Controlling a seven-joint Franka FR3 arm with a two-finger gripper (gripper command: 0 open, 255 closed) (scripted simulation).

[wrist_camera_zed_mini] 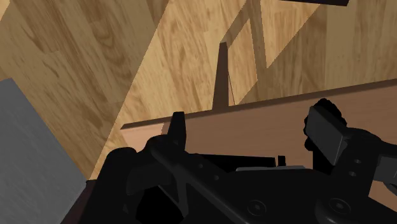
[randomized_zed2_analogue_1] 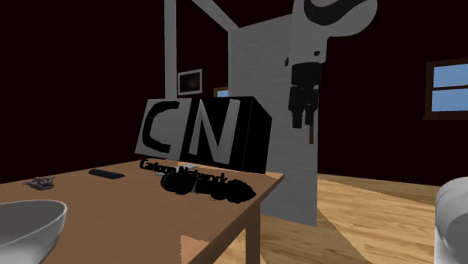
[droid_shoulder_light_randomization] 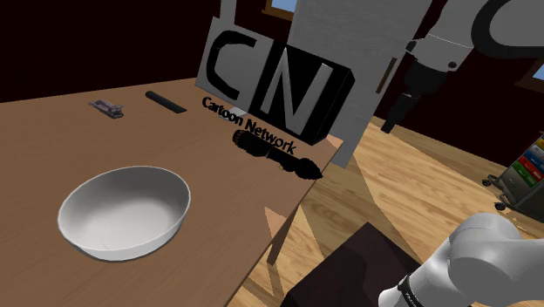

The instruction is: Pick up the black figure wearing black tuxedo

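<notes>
1. One wooden table [droid_shoulder_light_randomization: 52,139] carries the objects.
2. One black-and-white logo block [droid_shoulder_light_randomization: 270,83] stands near the table edge.
3. One white bowl [droid_shoulder_light_randomization: 126,212] sits apart from the block.
4. One gripper [droid_shoulder_light_randomization: 394,115] hangs beyond the table edge, jaws apart and empty.
5. One black figure [droid_shoulder_light_randomization: 275,155] lies flat before the block, below and well apart from the jaws.

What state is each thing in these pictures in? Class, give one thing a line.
black figure: lying down on the table near its edge, not held
gripper: open, empty, up in the air
white bowl: upright, empty
CN logo block: standing on the table behind the figure
flat black bar: lying flat
</notes>
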